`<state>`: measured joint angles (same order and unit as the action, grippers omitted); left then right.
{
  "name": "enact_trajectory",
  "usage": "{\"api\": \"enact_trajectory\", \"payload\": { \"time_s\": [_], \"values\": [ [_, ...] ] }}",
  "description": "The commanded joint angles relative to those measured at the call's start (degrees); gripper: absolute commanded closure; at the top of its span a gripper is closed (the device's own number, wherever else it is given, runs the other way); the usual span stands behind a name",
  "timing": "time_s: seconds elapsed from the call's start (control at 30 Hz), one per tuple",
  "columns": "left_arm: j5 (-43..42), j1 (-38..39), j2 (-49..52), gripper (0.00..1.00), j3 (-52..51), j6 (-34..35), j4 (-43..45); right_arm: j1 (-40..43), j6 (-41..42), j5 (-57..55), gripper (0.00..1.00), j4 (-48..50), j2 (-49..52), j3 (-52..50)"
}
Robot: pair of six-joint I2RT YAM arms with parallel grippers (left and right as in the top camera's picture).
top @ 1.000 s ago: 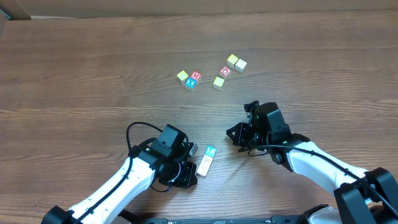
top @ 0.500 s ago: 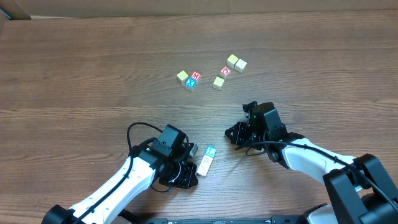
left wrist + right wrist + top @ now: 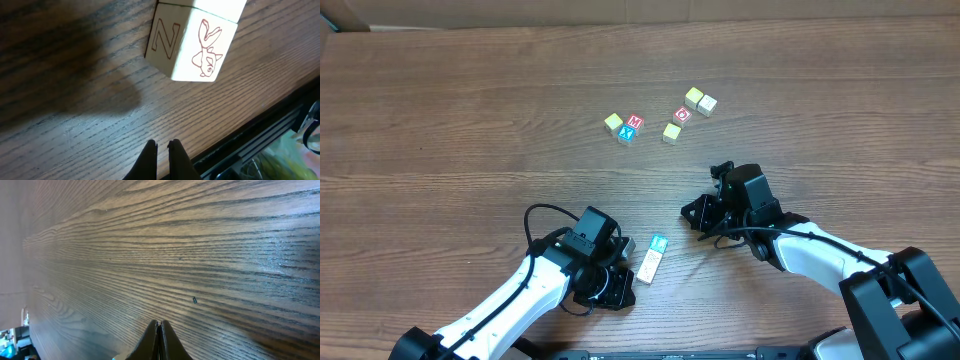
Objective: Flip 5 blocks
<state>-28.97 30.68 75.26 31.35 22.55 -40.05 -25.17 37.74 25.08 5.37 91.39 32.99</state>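
Wooden cream block [image 3: 192,42] sits just ahead of the left gripper [image 3: 162,150], both it and the right gripper [image 3: 159,330] clenched empty, so a poke may skid it toward the table [image 3: 100,130] edge, not flip it.

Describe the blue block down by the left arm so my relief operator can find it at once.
Start at the near side of the wooden table, beside the left gripper, well clear of the far cluster. Pale cream blocks lie in a short row there; the blue-faced block sits at the row's far end, the only blue top nearby.
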Motion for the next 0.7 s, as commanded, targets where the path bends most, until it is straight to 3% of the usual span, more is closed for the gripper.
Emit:
{"api": "enact_trajectory", "payload": {
  "time_s": [0.0, 0.67],
  "values": [
    [-1.2, 0.2, 0.5, 0.96, -0.4, 1.9, 0.9, 0.1, 0.4, 0.3, 0.96, 0.6, 0.3, 0.8],
    [-3.0, 0.2, 7.4, 0.96, -0.4, 5.6, 7.6, -0.3, 1.3, 0.2, 0.96, 0.6, 0.3, 0.8]
  ]
}}
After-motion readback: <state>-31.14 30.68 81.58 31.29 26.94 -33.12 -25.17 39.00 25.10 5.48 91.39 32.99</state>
